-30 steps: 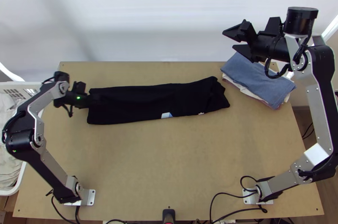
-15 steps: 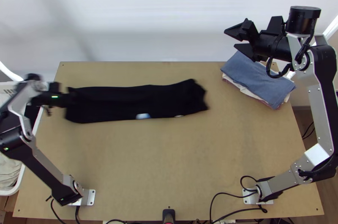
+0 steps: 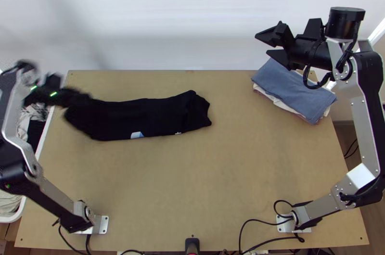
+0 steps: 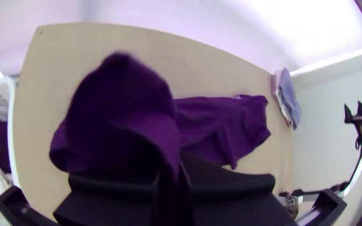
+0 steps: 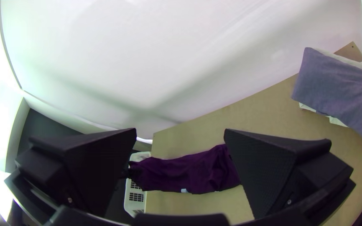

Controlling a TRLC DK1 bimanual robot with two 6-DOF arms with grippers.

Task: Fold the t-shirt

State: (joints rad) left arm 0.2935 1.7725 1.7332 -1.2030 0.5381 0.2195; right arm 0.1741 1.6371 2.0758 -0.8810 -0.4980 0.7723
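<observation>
At the near edge of the table (image 3: 192, 183), a small black fixture (image 3: 192, 244) stood in the middle, with black cables (image 3: 255, 221) curling in front of the right arm's base. The left arm's base plate (image 3: 102, 224) was at the near left corner. Beyond the left base, off the table's left side, was a white basket (image 4: 11, 138) with pale clothes and one dark piece in it. Farther up the table lay the black T-shirt (image 3: 159, 115), in a long folded strip from the left part to about the middle. A blue and white patch (image 3: 137, 135) and a small white mark showed along its near edge, and its right end was a little rumpled. The left gripper (image 3: 85, 99), near the table's left edge, had its fingers pressed together on the left end of the shirt; in its wrist view the cloth rose in a rounded hump in front of them and ran down between them. Toward the far right corner sat a pile of folded clothes (image 3: 293, 86), blue on top, with white and pinkish layers beneath. The right gripper (image 3: 261, 44) hung in the air near that pile, its fingers spread wide, with nothing between them. A white wall (image 3: 168, 24) rose behind the table's far edge.
</observation>
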